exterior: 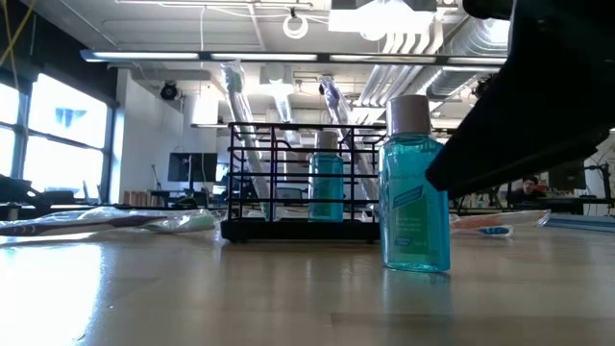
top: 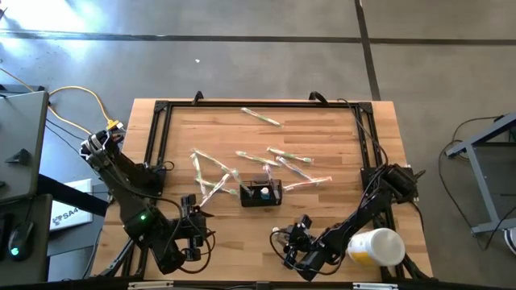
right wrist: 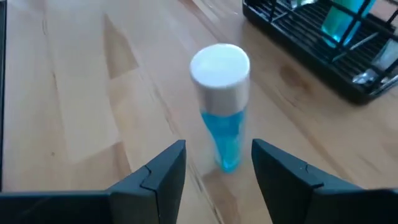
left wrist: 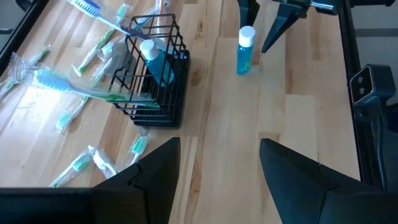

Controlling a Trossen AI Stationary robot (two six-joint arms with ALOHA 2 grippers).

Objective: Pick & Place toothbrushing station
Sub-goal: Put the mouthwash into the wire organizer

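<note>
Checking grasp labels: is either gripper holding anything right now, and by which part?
Nothing is held. The right gripper is open, its fingers apart from the upright mouthwash bottle ahead. The left gripper is open over bare table.

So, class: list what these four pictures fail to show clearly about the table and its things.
- Low view: the dark arm blocks the room behind it.
- Low view: the label of the mouthwash bottle is too small to read.
- High view: the caddy is too small to tell what it holds.
</note>
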